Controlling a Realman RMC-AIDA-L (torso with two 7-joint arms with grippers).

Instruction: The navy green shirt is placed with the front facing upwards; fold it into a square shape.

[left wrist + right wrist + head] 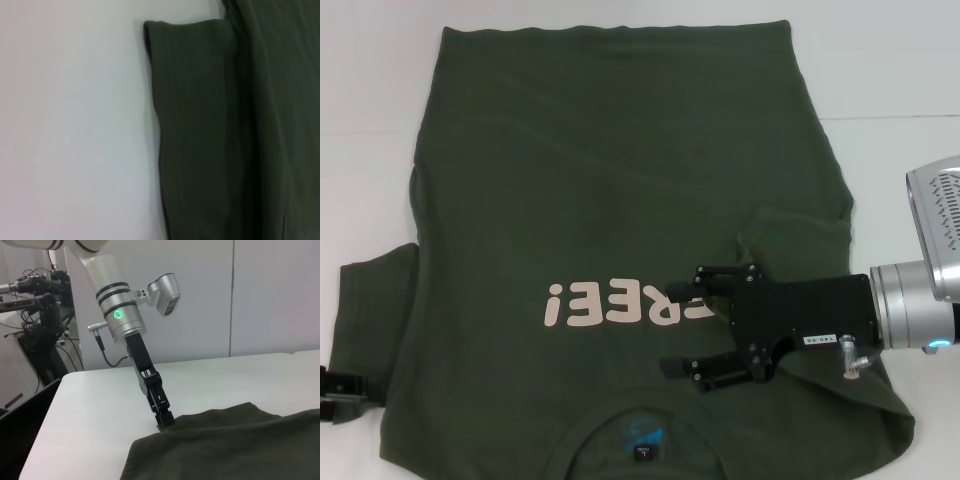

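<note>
- Lying spread over the white table [380, 120], the navy green shirt [610, 200] is face up, with its collar at the near edge and its hem at the far edge in the head view.
- The pale pink lettering [620, 303] across the chest reads upside down from the head camera, and the blue-printed neck label [642, 437] shows inside the collar.
- The sleeve on the robot's right is folded in over the body of the shirt, leaving a raised crease beside the right gripper.
- The right gripper [687, 333] reaches in from the right above the chest, its black fingers spread apart with nothing between them; the upper finger overlaps the end of the lettering.
- The other sleeve [375, 300] lies flat and extended on the table; the left wrist view shows its hemmed edge against the white surface.
- The left gripper [164, 420] is down at the outer edge of that sleeve, its tip touching the cloth where fabric meets table in the right wrist view.
- Whether its fingers are pinching the cloth or simply resting there, I cannot tell.
</note>
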